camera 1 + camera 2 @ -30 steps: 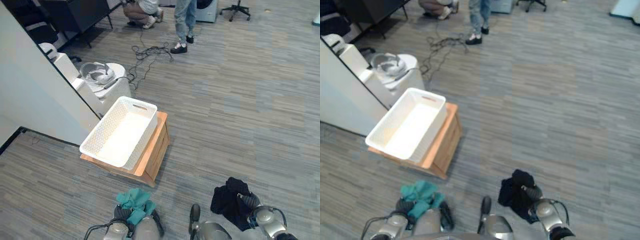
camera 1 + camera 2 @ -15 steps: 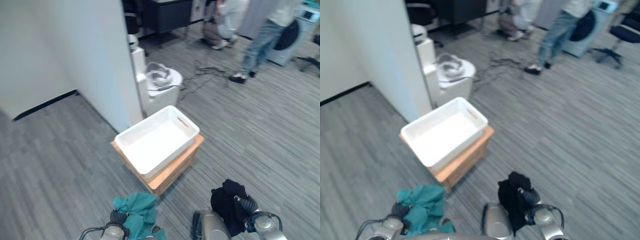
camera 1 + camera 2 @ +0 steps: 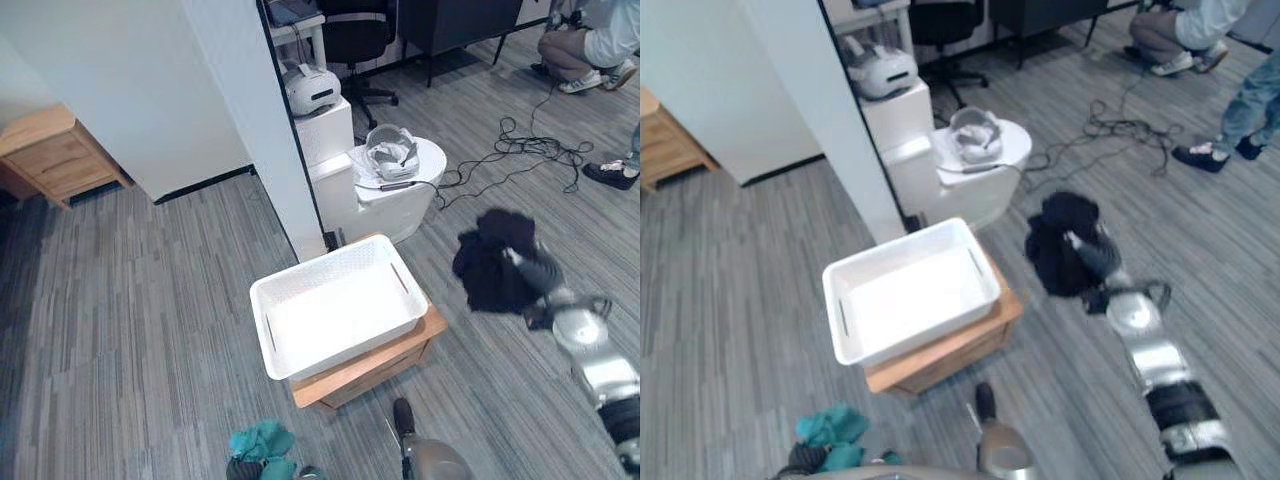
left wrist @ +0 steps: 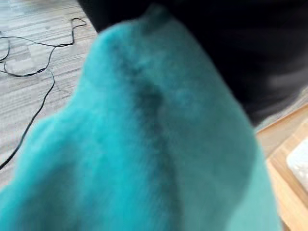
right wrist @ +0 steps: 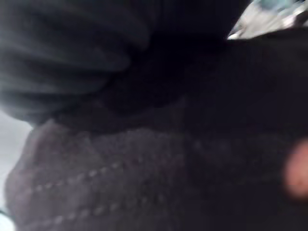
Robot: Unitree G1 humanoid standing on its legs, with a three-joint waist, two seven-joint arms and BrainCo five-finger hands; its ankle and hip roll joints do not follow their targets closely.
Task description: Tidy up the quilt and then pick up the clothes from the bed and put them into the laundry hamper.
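The right hand (image 3: 535,272) is gripping a black garment (image 3: 492,272), holding it out at 3 o'clock of the white hamper (image 3: 340,318), probably to drop it in. The left hand (image 3: 245,470), at 6 o'clock, is bunching teal clothing (image 3: 260,441), waiting its turn.

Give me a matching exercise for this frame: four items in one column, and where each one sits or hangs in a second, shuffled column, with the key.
Items
1. white basket
2. black garment
3. teal garment
4. white headset

Places
A. held out in the right hand, beside the basket
B. on the low wooden stand
C. on the round white table
D. at the left hand, low in the eye view

Pairs: 1-B, 2-A, 3-D, 4-C
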